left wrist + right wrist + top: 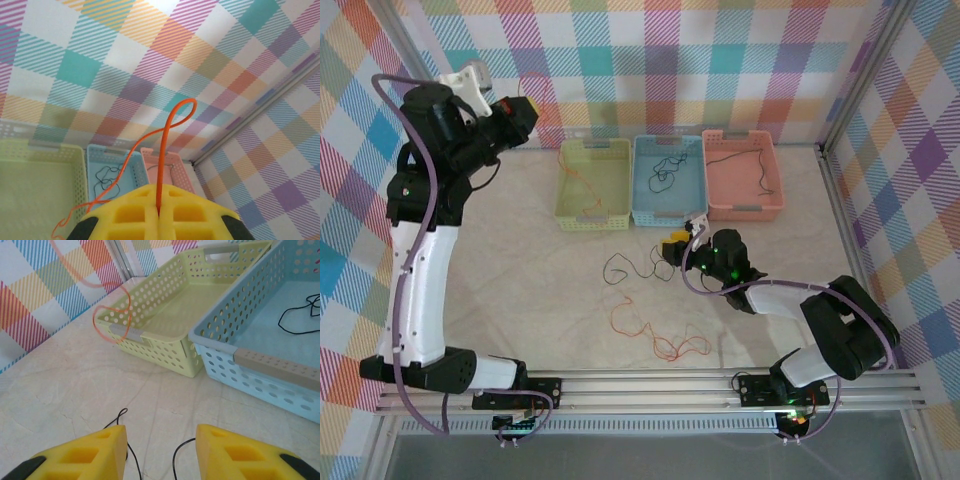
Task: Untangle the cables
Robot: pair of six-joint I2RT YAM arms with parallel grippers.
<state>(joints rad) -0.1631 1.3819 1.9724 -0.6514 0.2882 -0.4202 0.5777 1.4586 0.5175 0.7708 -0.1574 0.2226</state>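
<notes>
My left gripper (525,110) is raised at the far left, shut on an orange cable (161,150) that loops above the jaws. This cable hangs down into the yellow-green basket (592,205), and its loop (119,315) dangles by that basket's corner. My right gripper (680,246) is low over the table, open, just right of a loose black cable (620,268). In the right wrist view thin black strands (131,460) lie on the table between the two yellow fingers (95,452). Another orange cable (655,338) squiggles on the table nearer the arm bases.
Three baskets stand side by side at the back: yellow-green, blue (668,210) with a black cable (665,170) inside, and pink (745,205) holding another black cable (735,155). Checked walls close off the back and both sides.
</notes>
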